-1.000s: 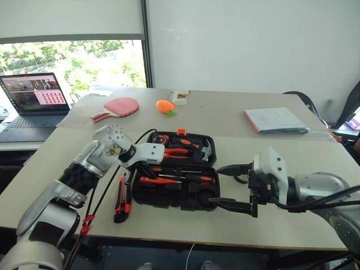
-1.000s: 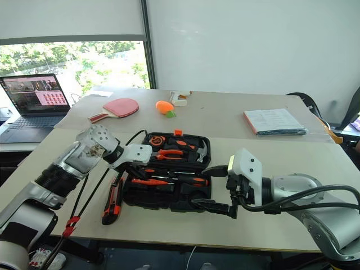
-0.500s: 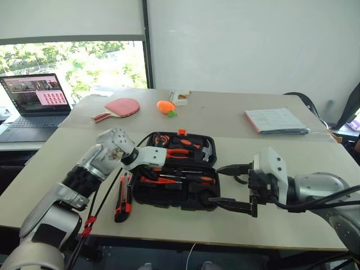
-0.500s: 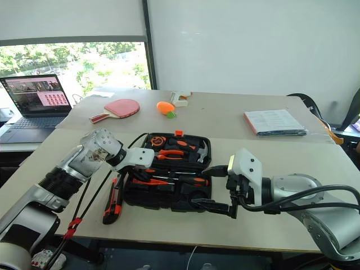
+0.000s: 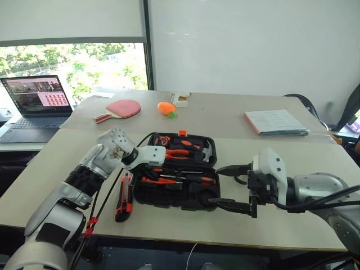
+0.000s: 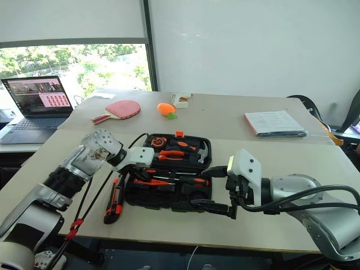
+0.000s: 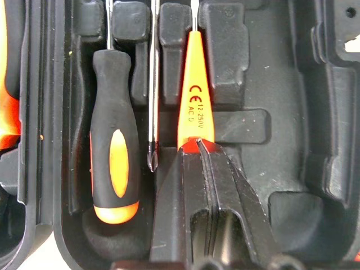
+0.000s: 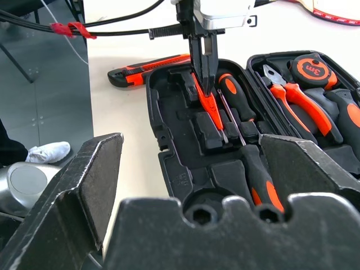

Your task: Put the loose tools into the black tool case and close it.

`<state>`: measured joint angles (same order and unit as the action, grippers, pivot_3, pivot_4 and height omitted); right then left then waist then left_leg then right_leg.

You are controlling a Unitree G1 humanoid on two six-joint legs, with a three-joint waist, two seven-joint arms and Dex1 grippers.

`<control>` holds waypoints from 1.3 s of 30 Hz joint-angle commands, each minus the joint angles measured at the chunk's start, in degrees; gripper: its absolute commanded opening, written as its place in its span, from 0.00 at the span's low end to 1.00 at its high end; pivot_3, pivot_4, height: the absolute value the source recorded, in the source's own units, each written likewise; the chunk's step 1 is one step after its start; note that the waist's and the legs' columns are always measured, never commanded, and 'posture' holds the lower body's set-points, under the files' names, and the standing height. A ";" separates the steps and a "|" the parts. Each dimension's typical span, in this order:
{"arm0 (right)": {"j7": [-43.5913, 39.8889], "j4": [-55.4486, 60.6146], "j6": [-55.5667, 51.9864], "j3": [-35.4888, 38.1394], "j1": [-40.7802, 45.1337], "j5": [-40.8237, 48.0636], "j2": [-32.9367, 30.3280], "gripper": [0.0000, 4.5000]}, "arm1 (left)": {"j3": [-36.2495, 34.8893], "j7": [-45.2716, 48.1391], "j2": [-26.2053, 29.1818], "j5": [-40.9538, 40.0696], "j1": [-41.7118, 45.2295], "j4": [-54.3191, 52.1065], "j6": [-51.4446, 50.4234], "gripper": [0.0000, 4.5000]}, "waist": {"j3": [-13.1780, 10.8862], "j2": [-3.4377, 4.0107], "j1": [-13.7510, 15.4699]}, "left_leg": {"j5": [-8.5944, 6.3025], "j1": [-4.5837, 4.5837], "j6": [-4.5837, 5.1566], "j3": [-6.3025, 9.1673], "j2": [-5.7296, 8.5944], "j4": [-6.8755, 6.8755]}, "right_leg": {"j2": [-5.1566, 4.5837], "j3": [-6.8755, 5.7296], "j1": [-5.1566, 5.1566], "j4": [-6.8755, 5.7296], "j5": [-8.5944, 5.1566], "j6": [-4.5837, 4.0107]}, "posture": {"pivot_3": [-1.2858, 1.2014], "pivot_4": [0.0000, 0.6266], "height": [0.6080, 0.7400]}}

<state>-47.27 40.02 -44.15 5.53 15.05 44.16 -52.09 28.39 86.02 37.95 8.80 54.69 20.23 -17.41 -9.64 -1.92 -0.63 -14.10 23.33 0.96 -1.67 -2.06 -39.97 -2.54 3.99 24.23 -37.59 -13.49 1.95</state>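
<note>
With the left fingers (image 7: 198, 147) clamped on the thin screwdriver (image 7: 194, 93) and the right fingers (image 5: 232, 187) spread, grip its slick, light handle midway.

The black tool case (image 5: 175, 170) lies open on the table (image 5: 225, 121). The left gripper (image 5: 147, 172) reaches into its near-left portion. The utility knife (image 5: 123, 196) lies on the table just left of the case. The right gripper (image 5: 228, 187) hovers at the case's near-right corner, fingers spread apart.
</note>
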 commanded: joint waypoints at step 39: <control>-11.09 -10.52 6.66 -6.45 11.47 -4.16 1.94 1.00 | -41.20 -15.39 27.55 -22.20 -35.87 -38.81 -55.30 0.98 | -0.12 -0.14 0.06 | -0.06 0.06 0.07 0.01 -0.12 0.20 | -0.06 -0.08 0.18 0.08 -0.15 0.02 | 0.52 0.24 0.98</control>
<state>-57.53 29.15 -39.07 -1.46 25.30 40.27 -50.39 -12.42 73.64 66.03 -11.02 15.81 -15.36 -65.46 -9.75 -2.05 -0.57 -14.16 23.37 1.03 -1.66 -2.17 -39.78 -2.60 3.91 24.39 -37.51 -13.65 1.99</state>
